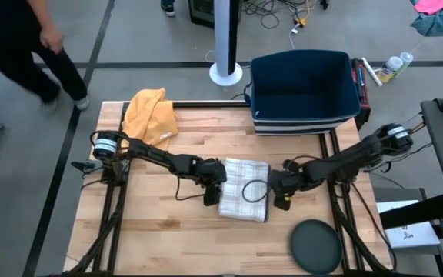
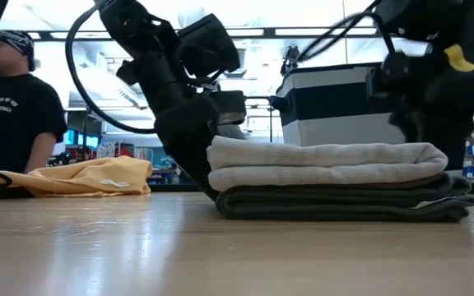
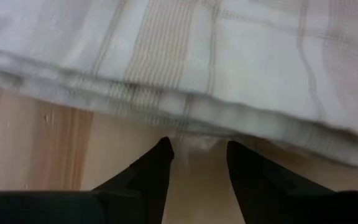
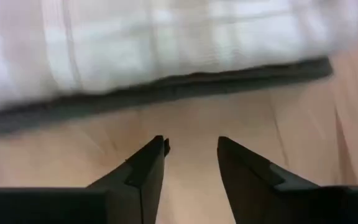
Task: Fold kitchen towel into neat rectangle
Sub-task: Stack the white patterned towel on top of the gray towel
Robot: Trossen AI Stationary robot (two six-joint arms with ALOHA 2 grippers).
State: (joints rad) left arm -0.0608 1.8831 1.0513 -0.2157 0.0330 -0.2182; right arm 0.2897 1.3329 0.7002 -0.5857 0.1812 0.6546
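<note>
Wooden table [image 1: 168,231] under it all. One black round disc [image 1: 315,246] sits nearest, at five o'clock. Two folded towels lie in the middle, stacked flat so they stay neat. Two grippers rest beside them, left gripper [image 1: 211,198] at nine, right gripper [image 1: 281,203] at three, both partly open, holding nothing. Farther back: one yellow cloth [image 1: 151,115], one blue bin [image 1: 302,91]
</note>
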